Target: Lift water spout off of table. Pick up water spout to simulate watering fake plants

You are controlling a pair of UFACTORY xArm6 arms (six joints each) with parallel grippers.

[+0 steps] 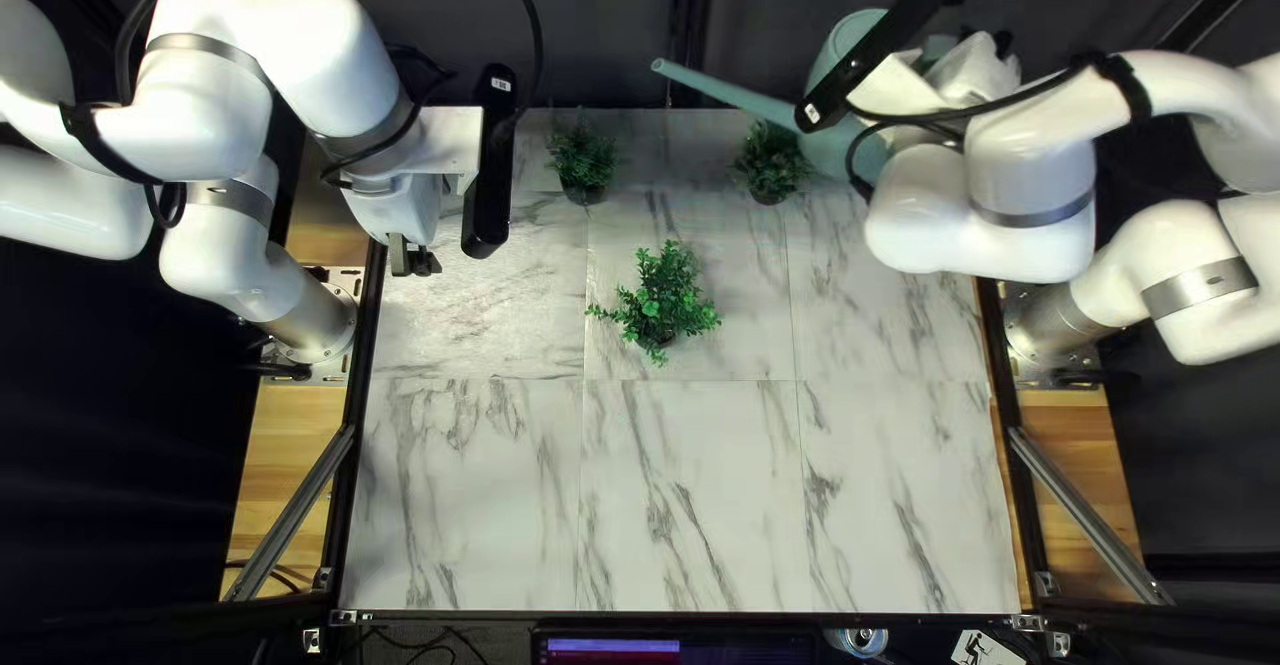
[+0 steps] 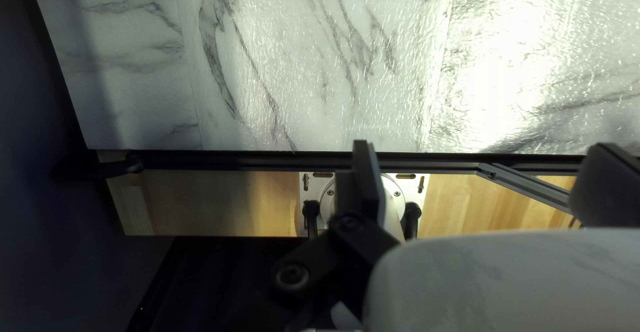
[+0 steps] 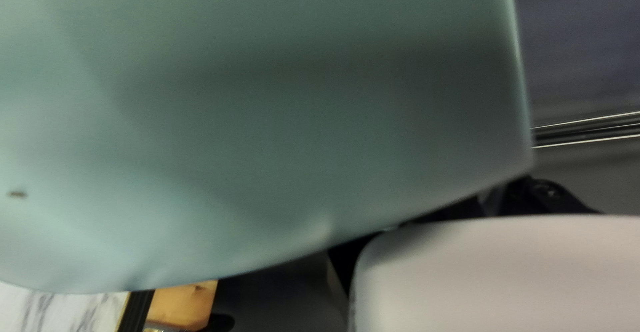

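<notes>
Right wrist | I see green watering can (image 3: 300,139) across most of frame | marbled counter (image 3: 50,311) in frame's corner

My left arm (image 1: 280,52) bends at the left of the top left view, its left gripper (image 1: 412,261) pointing downward near the arm's base (image 1: 320,322), the two black fingers (image 2: 370,185) standing well apart with a gap between them. My right arm (image 1: 1047,192) folds in from the right, its wrist (image 1: 914,212) reaching inward and its right gripper (image 1: 976,74) toward the view's top, mostly hidden.
</notes>
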